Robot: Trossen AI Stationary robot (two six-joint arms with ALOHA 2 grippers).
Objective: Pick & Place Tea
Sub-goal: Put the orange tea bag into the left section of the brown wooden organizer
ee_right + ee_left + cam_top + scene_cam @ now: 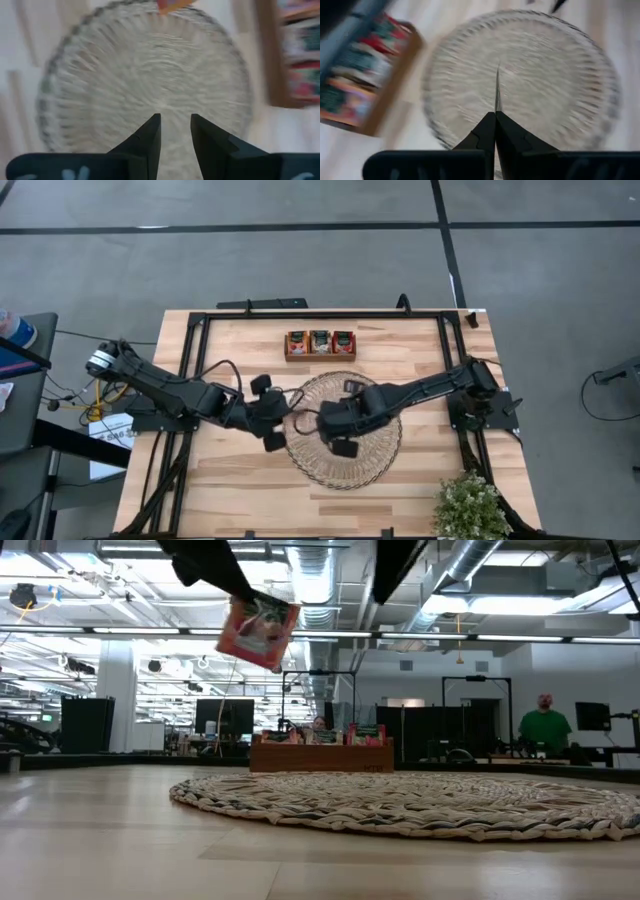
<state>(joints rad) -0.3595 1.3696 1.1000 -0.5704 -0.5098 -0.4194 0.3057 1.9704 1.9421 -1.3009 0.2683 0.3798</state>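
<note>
Left gripper (pixel 495 117) is pressed together on a thin tea packet (pixel 258 632), which we see edge-on between its fingertips in the left wrist view; the low view shows the same red-orange packet face-on, tilted and hanging high above the table, clear of everything. Right gripper (pixel 175 127) has its fingers spread with nothing between them. From above we see both grippers over the round woven mat (pixel 375 465), left one at its near-left edge, right one (pixel 322 423) closer to the middle, the two just beside each other. Beyond both grippers, past the mat's far rim, sits the wooden tray (pixel 320 356) with more packets standing in its compartments. Right wrist view catches an orange corner at the mat's far edge, probably the held packet, but we cannot tell for sure. Potted plant (pixel 470 508) sits at the table corner, well apart from the right gripper. Only the low view shows the room behind: a person in green (pixel 545 725) stands far back, away from the table.
</note>
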